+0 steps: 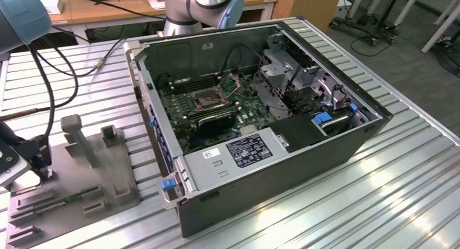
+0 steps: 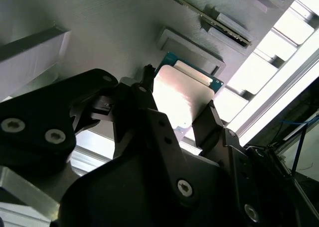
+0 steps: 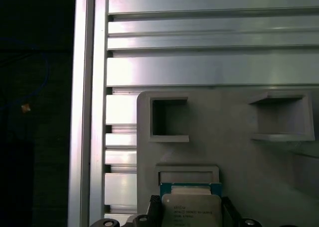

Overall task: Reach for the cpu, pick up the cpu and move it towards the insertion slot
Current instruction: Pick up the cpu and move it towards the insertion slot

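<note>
At the exterior view's far left edge, the tool [image 1: 29, 161] hangs low over the grey tray [image 1: 68, 179], which rests on the ribbed counter [image 1: 402, 195]. In the second wrist view the cpu [image 2: 180, 90] lies directly beneath the tool and centred in its reach. Its pale top faces up, just beside a raised frame of the tray. Whether the tool is clamped on the chip or only poised around it, I cannot tell. Further right in the exterior view, the open computer case [image 1: 287, 189] presents its near wall between the tray and the target. Beyond that wall, toward the upper middle of the frame, the insertion slot [image 1: 203, 99] sits in the green motherboard [image 1: 215, 119]. It is well apart from the tool, to its right and higher in the frame.
</note>
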### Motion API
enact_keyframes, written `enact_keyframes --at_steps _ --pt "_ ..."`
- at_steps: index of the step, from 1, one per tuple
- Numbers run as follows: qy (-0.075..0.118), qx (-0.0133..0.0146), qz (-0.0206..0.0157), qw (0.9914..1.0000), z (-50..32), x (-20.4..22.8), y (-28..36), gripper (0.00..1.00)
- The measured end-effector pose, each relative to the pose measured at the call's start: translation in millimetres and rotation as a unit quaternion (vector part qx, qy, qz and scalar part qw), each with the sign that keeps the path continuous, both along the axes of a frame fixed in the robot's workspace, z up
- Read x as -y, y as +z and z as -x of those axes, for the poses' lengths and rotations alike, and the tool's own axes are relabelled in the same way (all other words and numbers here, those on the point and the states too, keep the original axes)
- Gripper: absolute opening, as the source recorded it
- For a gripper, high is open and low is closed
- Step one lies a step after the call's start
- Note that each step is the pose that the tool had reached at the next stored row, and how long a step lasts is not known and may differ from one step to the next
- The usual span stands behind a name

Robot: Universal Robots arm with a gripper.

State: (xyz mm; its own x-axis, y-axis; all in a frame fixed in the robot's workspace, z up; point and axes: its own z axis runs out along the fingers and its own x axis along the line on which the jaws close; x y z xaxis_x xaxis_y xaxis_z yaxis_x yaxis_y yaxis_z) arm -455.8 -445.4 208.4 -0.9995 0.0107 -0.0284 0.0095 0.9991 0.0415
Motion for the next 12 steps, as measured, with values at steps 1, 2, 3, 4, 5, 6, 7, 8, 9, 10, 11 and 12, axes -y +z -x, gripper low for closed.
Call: enact_keyframes --at_steps 1,2,3,4,5,6,7,8,9,10,11,12 --pt "0.0 0.0001 0.0 1.0 0.0 0.0 0.3 0.55" --pt "0.0 0.0002 -0.0002 1.0 0.0 0.0 0.2 0.55" --pt "0.0 0.0001 -0.0002 1.0 0.0 0.0 0.3 0.55" --pt "0.0 0.0001 -0.0002 1.0 0.0 0.0 0.3 0.55" --pt "0.0 0.0 -0.0002 1.0 0.0 0.0 0.4 0.55" --pt "0.0 0.0 -0.0002 1.0 0.0 0.0 0.4 0.55" --pt "0.0 0.0 -0.0002 1.0 0.0 0.0 0.5 0.55" --pt "0.0 0.0 -0.0002 1.0 0.0 0.0 0.9 0.55" --pt "0.0 -0.0002 -0.0001 1.0 0.0 0.0 1.6 0.55" --pt "0.0 -0.0001 -0.0001 1.0 0.1 0.0 2.2 0.55" --pt "0.0 0.0 -0.0002 1.0 0.0 0.0 2.7 0.55" --pt "0.0 0.0 -0.0002 1.0 0.0 0.0 3.5 0.55"
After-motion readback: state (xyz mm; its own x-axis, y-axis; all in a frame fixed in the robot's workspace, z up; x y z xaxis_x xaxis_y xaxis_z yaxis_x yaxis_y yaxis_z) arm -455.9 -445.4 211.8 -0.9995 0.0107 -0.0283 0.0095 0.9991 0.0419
